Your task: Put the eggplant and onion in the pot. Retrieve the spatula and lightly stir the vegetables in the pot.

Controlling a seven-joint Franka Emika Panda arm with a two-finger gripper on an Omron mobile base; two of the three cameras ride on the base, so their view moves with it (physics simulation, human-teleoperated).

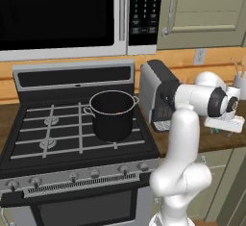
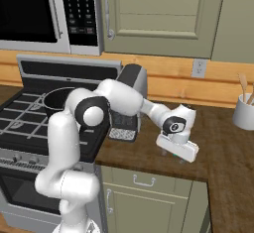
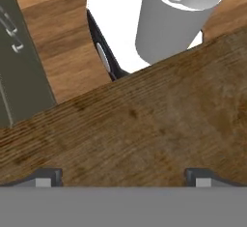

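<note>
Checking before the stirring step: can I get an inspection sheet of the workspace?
Surface: wooden counter, right of the stove.
Job's things: pot upright on the stove's grate; contents too dark to tell.
Clutter: coffee machine beside the stove; utensil cup at the back.
Grippers: gripper low over the counter, jaws open, nothing between them.
Cables: nothing seen.
Surroundings: microwave, cabinets, wall outlet.

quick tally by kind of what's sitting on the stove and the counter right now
pot: 1
coffee machine: 1
utensil holder: 1
small green item by the gripper, too small to identify: 1
total: 4
</note>
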